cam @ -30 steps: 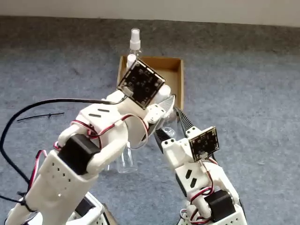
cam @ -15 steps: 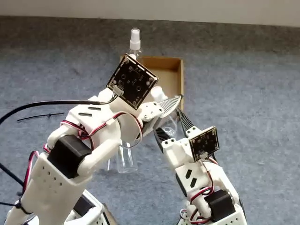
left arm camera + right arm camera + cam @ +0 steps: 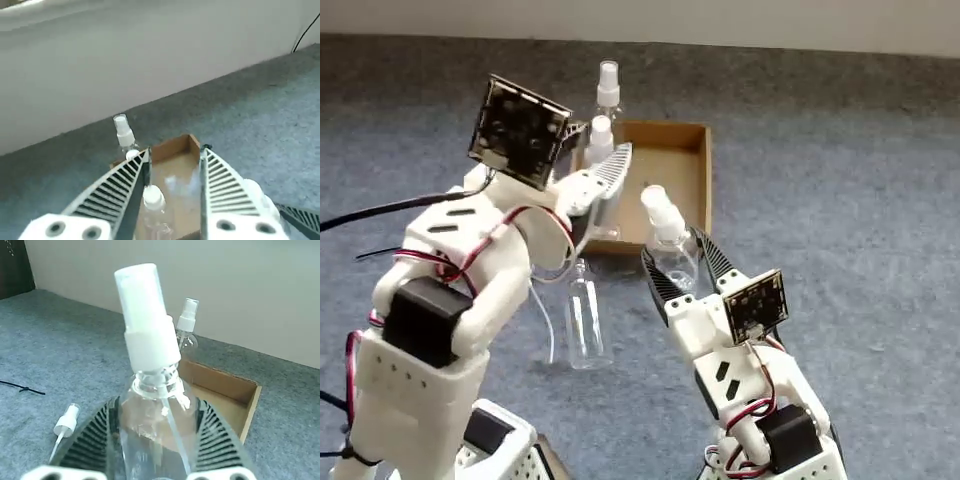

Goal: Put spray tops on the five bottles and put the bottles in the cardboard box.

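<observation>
My right gripper (image 3: 678, 275) is shut on an upright clear bottle (image 3: 152, 432) with a white spray top (image 3: 660, 212) sitting on its neck, just in front of the cardboard box (image 3: 672, 172). Raised over the box's near left corner, my left gripper (image 3: 603, 178) is open and holds nothing. One topped bottle (image 3: 599, 150) stands at the box's left side, seen between my left fingers (image 3: 124, 184). A second topped bottle (image 3: 608, 88) stands behind the box. A topless bottle (image 3: 583, 322) lies on the carpet, and a loose spray top (image 3: 65, 425) lies near it.
Grey carpet (image 3: 840, 200) covers the table, with room to the right of the box. A black cable tie (image 3: 405, 248) and a black cable (image 3: 380, 214) lie at the left. A pale wall (image 3: 150, 60) runs along the far edge.
My left arm has risen and swung left, away from the bottle in the right gripper, whose spray top is now uncovered. The right arm has kept still.
</observation>
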Robot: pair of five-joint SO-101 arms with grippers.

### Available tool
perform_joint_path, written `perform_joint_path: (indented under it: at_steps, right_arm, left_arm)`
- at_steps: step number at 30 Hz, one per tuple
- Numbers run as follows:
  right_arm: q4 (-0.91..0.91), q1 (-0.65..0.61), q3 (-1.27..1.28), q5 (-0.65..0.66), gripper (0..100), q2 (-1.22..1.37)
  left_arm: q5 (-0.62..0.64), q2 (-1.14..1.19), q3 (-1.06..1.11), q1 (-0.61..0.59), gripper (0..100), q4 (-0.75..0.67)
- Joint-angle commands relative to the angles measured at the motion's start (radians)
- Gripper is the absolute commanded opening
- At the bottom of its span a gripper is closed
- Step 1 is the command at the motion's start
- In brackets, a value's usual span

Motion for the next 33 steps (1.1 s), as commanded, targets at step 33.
perform_joint_path:
  at_steps: [33]
  right_arm:
    - [0.002,0.010,-0.008,-0.006,0.5,-0.004]
  left_arm:
    - [-0.063,-0.004,0.015,0.257,15,-0.015]
